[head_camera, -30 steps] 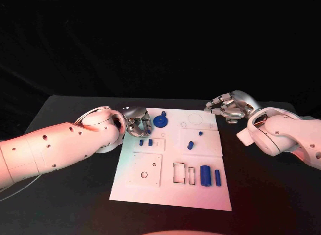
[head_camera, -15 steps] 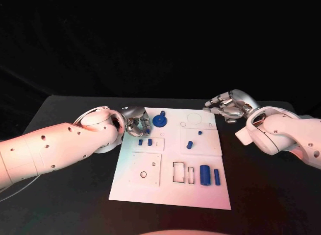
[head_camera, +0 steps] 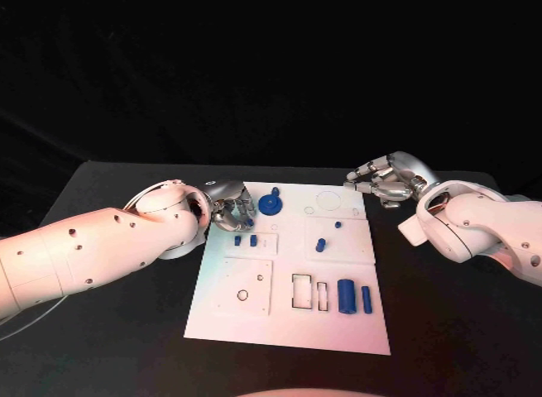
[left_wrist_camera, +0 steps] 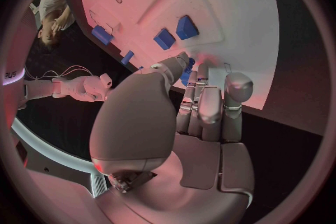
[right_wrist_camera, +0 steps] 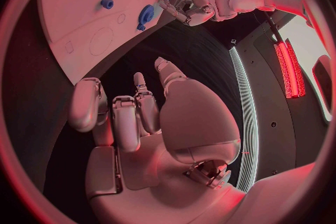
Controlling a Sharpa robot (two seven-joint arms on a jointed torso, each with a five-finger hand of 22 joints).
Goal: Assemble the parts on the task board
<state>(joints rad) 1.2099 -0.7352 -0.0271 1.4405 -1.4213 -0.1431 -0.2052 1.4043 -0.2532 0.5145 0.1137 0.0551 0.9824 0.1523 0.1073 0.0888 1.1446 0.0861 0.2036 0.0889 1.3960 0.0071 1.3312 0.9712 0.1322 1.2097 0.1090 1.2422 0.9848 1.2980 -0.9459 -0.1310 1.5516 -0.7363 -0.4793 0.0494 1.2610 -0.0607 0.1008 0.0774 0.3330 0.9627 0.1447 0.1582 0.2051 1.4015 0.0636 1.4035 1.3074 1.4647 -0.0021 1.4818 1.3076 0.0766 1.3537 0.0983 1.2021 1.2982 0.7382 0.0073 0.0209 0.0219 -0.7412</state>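
Fingers of the left hand (head_camera: 232,210) reach the small blue peg beside the blue round part (head_camera: 270,203) near the task board's (head_camera: 289,322) far edge, apparently to seat it; whether they grip it I cannot tell. Right hand (head_camera: 384,182) hovers curled, empty, beside the board's far corner.

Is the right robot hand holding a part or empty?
Empty. The right robot hand has its fingers curled in with nothing between them, and it sits off the task board at its far right corner.
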